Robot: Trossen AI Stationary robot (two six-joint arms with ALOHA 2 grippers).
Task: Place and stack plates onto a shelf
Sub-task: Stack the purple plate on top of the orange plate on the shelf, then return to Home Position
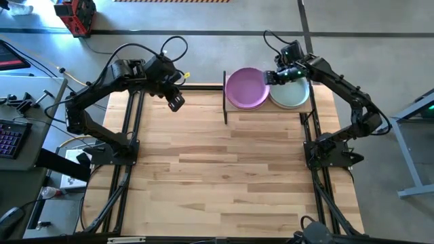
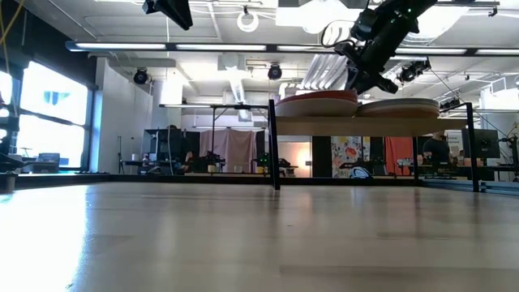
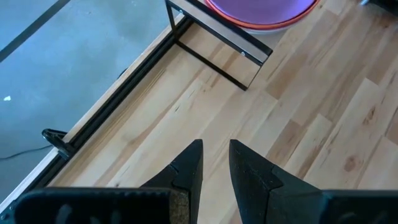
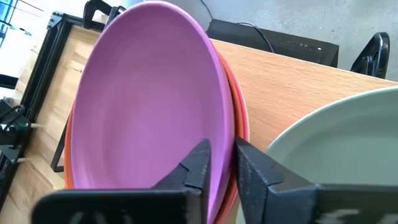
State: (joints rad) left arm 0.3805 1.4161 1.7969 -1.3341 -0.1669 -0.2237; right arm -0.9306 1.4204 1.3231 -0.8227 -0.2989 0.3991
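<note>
Right wrist view: your right gripper (image 4: pixel 221 165) pinches the purple plate's (image 4: pixel 149 106) rim (topping the stack on the shelf (image 4: pixel 292 81)); withdrawing while pinched could drag it off.

Workshop clutter ringing a slatted wooden tabletop (image 1: pixel 224 176) on a grey concrete floor (image 1: pixel 203 20).

A red machine (image 1: pixel 76 13) is sitting at the far edge of the floor, while a keyboard (image 1: pixel 9 139) with purple-lit keys is resting on a side bench; beyond the table, ceiling strip lights (image 2: pixel 162 46) are glowing and a person (image 2: pixel 435 150) is standing among desks in the room behind.
</note>
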